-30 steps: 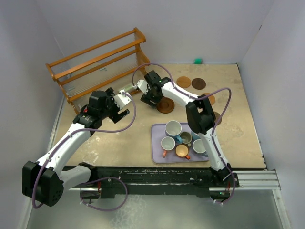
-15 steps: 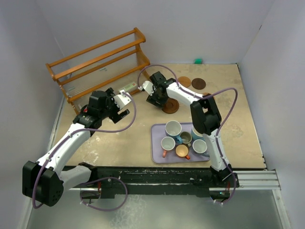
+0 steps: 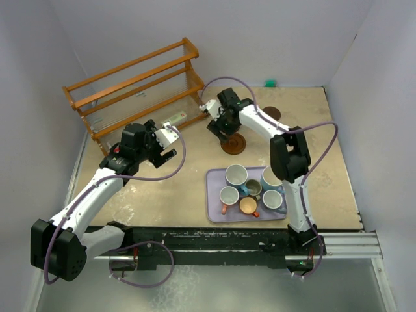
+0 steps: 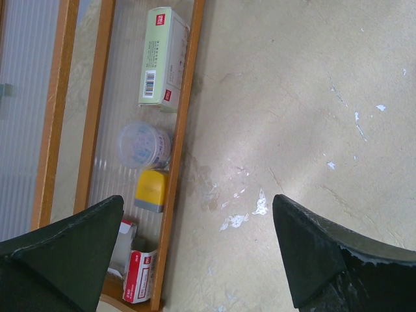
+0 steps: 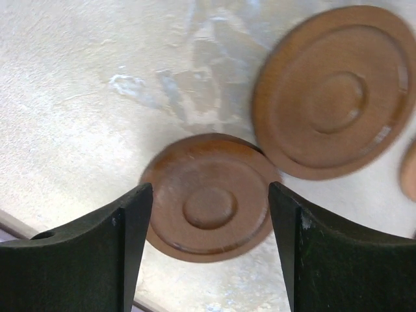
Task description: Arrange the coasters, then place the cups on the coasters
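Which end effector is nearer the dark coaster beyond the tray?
Right. The right end effector hangs open over the coaster; the left end effector is off to its left, by the rack.

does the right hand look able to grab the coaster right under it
Probably yes: the right hand is open above the coaster, nothing between them, though a second coaster crowds its rim.

LIGHT: soft even light is falling from above | SHADOWS: faint ones are lying on the table (image 3: 188, 188) | BLUR: right wrist view is smearing the rim of a coaster (image 5: 335, 91) | LEFT WRIST: is rendering sharp
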Robot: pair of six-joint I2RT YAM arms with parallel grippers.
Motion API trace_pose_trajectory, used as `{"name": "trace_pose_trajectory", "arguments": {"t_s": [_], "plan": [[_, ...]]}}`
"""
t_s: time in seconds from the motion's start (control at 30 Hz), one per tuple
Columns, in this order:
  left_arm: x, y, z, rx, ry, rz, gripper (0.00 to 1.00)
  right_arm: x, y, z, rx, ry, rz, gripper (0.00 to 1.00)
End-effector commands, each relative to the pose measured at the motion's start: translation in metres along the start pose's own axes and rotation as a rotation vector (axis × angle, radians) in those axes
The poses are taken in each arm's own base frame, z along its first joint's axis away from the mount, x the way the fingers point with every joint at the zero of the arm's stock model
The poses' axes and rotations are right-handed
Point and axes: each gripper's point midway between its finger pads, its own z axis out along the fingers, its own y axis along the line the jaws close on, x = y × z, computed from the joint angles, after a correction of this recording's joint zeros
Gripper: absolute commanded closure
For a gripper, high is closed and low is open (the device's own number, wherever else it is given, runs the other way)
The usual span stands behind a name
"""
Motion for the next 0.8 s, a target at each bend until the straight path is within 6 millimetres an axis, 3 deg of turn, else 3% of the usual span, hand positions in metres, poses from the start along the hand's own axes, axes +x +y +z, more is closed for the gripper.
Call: {"name": "trace_pose_trajectory", "arguments": {"t_s": [0.0,0.2,0.43,0.77], "plan": [[-0.009,0.011,-0.002,-0.038,-0.037,0.012,0.07,-0.033,-0.044,-0.066,0.020,-0.199,0.159,0.26],[-0.007,0.010,0.001,-0.033,-0.032,0.018,0.07,-0.027,-0.110,-0.086,0.100,-0.277,0.359,0.24],[-0.004,0.007,0.005,-0.021,-0.021,0.017,0.07,-0.024,-0.180,-0.079,0.216,-0.358,0.565,0.21],[0.000,0.006,0.009,-0.018,-0.002,0.012,0.07,-0.043,-0.222,-0.046,0.254,-0.474,0.712,0.20]]}}
